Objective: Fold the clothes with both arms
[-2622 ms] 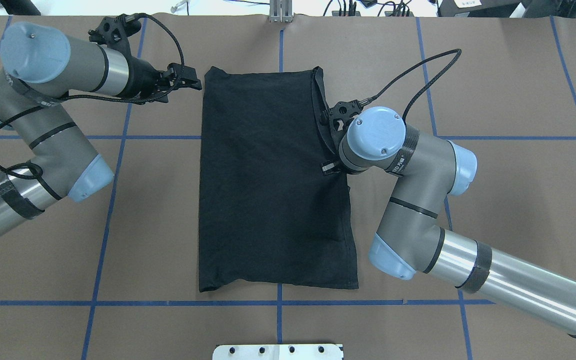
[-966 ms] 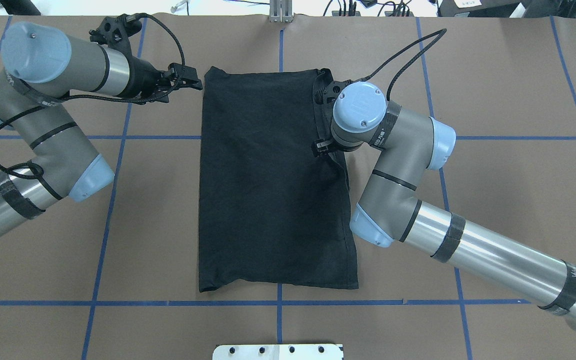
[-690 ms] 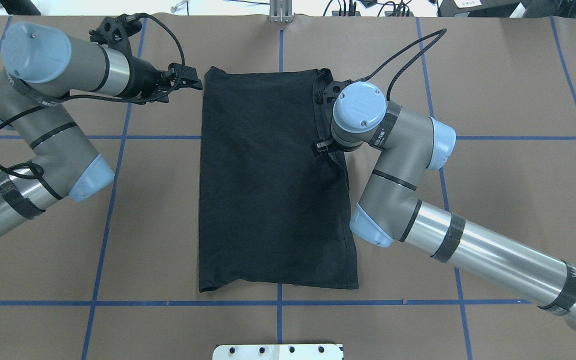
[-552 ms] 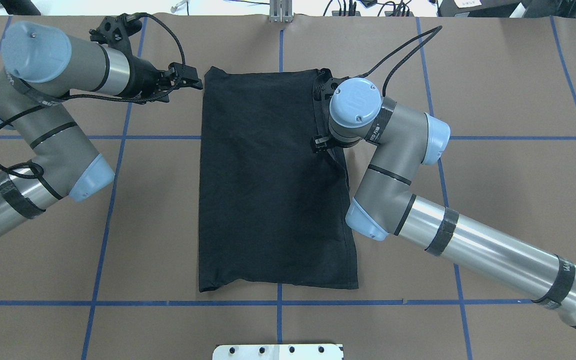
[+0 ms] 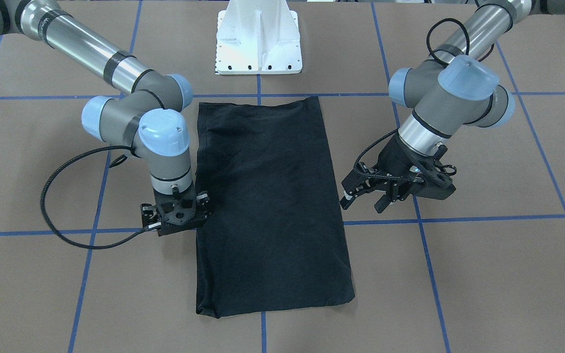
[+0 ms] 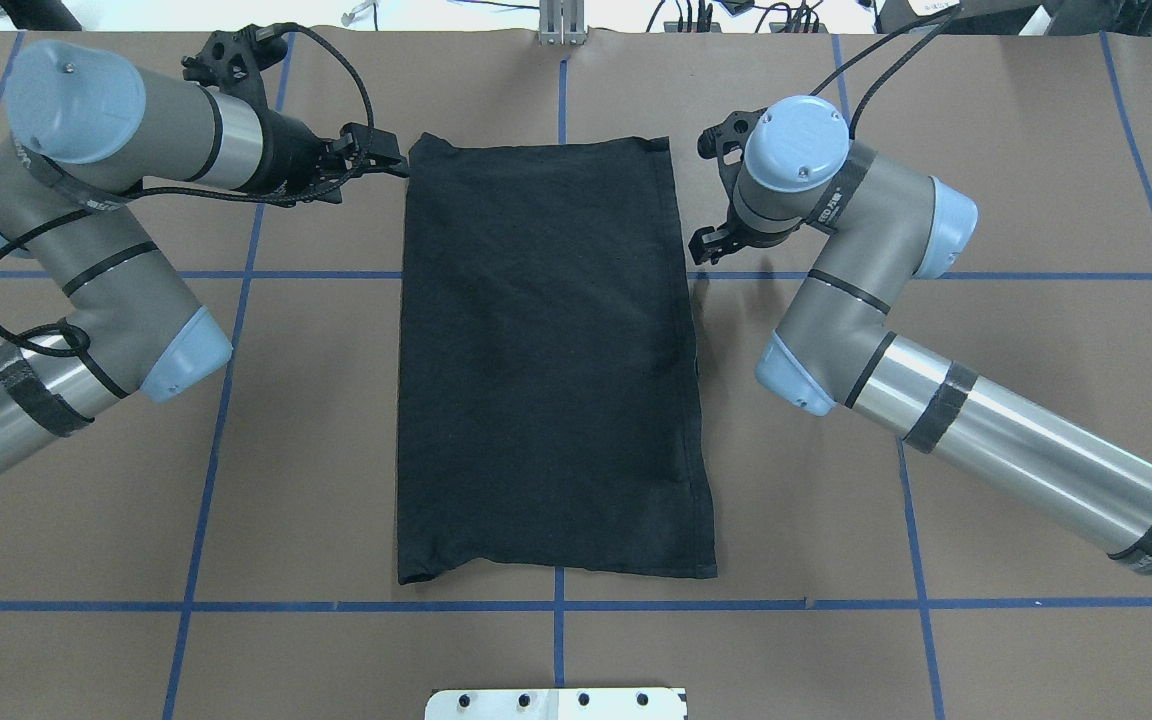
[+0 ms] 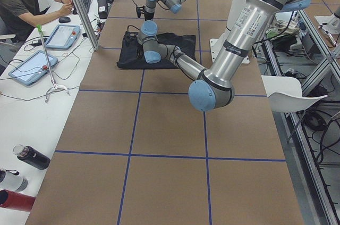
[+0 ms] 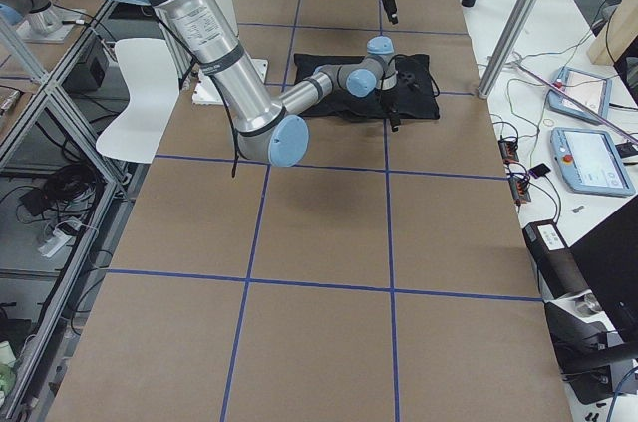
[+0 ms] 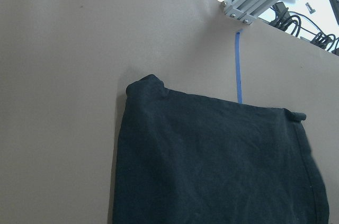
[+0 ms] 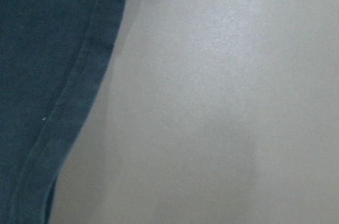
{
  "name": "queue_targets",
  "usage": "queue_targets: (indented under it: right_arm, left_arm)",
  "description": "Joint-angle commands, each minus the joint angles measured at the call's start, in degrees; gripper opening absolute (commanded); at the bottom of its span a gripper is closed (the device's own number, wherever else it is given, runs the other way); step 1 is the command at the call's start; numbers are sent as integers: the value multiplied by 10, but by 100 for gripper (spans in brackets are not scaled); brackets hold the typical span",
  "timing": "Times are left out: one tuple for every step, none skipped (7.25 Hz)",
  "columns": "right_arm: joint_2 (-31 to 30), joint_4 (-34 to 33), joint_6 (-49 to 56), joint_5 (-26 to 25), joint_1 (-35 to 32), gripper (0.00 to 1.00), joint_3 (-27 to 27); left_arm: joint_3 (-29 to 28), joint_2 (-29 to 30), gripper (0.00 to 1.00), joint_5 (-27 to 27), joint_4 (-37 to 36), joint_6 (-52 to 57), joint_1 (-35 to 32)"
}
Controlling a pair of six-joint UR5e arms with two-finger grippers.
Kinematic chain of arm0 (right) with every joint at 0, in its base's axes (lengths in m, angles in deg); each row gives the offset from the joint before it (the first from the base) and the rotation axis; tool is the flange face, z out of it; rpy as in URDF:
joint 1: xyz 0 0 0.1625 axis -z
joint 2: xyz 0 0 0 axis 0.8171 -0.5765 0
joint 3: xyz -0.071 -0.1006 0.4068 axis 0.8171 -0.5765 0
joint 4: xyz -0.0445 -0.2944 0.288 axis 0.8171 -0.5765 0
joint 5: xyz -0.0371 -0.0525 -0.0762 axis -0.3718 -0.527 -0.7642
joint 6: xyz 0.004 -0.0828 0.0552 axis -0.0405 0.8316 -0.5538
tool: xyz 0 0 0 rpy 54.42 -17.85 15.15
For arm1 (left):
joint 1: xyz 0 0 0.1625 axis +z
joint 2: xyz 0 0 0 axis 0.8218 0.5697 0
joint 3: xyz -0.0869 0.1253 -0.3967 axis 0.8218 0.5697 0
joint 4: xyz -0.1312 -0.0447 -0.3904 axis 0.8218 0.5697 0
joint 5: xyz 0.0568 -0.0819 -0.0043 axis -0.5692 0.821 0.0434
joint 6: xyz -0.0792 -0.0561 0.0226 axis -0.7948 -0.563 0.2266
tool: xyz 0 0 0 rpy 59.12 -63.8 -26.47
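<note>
The black T-shirt (image 6: 551,360) lies flat on the table as a long folded rectangle, plain side up, also in the front view (image 5: 268,196). My left gripper (image 6: 391,163) is open and empty just off the shirt's far left corner; its fingers (image 5: 346,200) are spread. Its wrist view shows that corner (image 9: 148,83). My right gripper (image 5: 174,218) points down beside the shirt's right edge, off the cloth, open and empty. It is mostly hidden under the wrist in the overhead view (image 6: 711,240). Its wrist view shows the shirt's hem (image 10: 42,75).
The white pedestal base (image 5: 259,39) stands at the robot's side of the table. Blue tape lines (image 6: 556,605) grid the brown table cover. An operator (image 7: 21,1) with tablets sits along the far side, behind a metal post (image 7: 79,7). Bottles (image 7: 32,156) lie nearby.
My right gripper moved from over the shirt's far right edge out to the right, off the cloth. That edge now lies flat and straight. The left gripper stayed where it was.
</note>
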Motion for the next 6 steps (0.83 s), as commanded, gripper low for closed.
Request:
queue_targets:
  right_arm:
    - [-3, 20, 11, 44, -25, 100, 5]
    - [9, 20, 8, 44, -26, 100, 6]
    - [22, 20, 5, 44, -27, 100, 6]
    - [29, 21, 1, 62, -33, 100, 5]
    - [27, 44, -42, 130, -50, 100, 12]
    - [5, 54, -110, 164, -52, 100, 51]
  left_arm:
    - [0, 1, 100, 1, 0, 0, 0]
    - [0, 1, 100, 0, 2, 0, 0]
    - [8, 2, 100, -1, 4, 0, -1]
    - [13, 2, 100, -2, 7, 5, -2]
    - [41, -5, 100, 0, 10, 6, -3]
    - [82, -22, 100, 14, 4, 2, -2]
